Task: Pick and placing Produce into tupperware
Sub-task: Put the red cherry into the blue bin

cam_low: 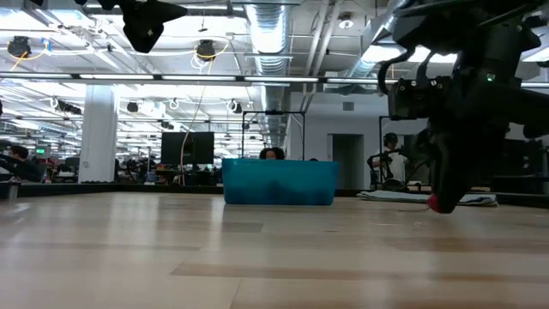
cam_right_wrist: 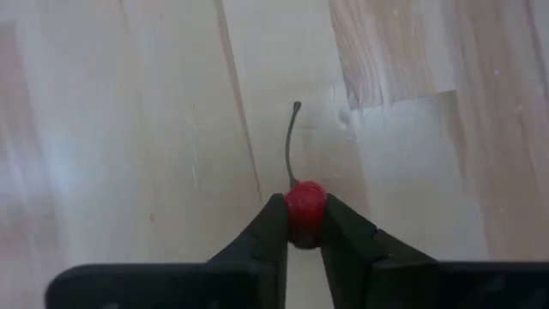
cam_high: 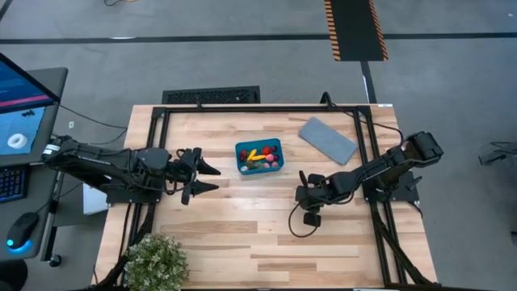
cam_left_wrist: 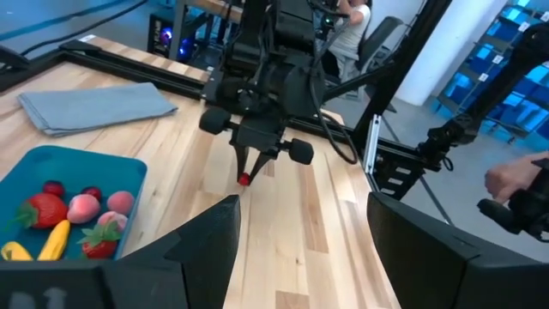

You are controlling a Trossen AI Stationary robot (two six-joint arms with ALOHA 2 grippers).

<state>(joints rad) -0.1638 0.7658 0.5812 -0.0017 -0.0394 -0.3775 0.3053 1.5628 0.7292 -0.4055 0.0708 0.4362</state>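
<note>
The teal tupperware (cam_high: 258,156) stands on the table's far middle and holds several pieces of produce (cam_left_wrist: 81,215): strawberries, pink fruits and yellow pieces. It also shows in the low view (cam_low: 279,182). My right gripper (cam_high: 311,217), right of and nearer than the tupperware, points down and is shut on a small red cherry (cam_right_wrist: 305,202) with a thin stem. My left gripper (cam_high: 212,178) is open and empty, held above the table just left of the tupperware. My right gripper pinches the cherry's round body (cam_right_wrist: 305,206) between its two fingertips (cam_right_wrist: 273,225), coming from above and pointing down. The stem (cam_right_wrist: 291,142) sticks out free beyond the fingertips. The cherry (cam_left_wrist: 244,178) is at or just above the tabletop; which, I cannot tell.
A folded grey cloth (cam_high: 327,139) lies at the far right. A leafy green plant (cam_high: 155,263) stands at the near left corner. Black frame rails (cam_high: 258,107) run along the table's far and side edges. Bare wood lies between the cherry and the tupperware.
</note>
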